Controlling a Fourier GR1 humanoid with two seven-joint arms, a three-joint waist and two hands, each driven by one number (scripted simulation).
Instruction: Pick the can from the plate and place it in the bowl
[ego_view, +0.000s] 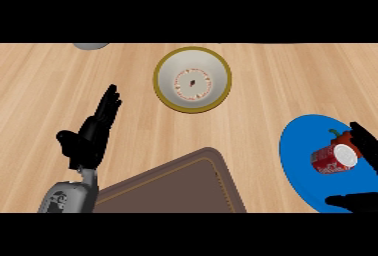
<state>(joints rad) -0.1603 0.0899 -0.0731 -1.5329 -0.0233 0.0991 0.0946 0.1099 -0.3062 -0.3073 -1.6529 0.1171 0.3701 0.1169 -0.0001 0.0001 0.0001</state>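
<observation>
Right hand (363, 145) at your three o'clock brackets the red can (334, 159), fingers above it and thumb below, spread and not yet closed.

You see the can standing upright on the blue plate (299, 165). Your left hand (92, 132) rests open at nine o'clock, fingers up. The yellow-rimmed bowl (192, 79) sits at twelve o'clock, a brown board (177, 187) at six.

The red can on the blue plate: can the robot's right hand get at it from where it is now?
Probably yes. The right hand is already at the can, with fingers showing above and below it at the blue plate's right side. A red thing with a green stem lies between the can and the upper fingers; whether it touches the can yet is unclear.
</observation>
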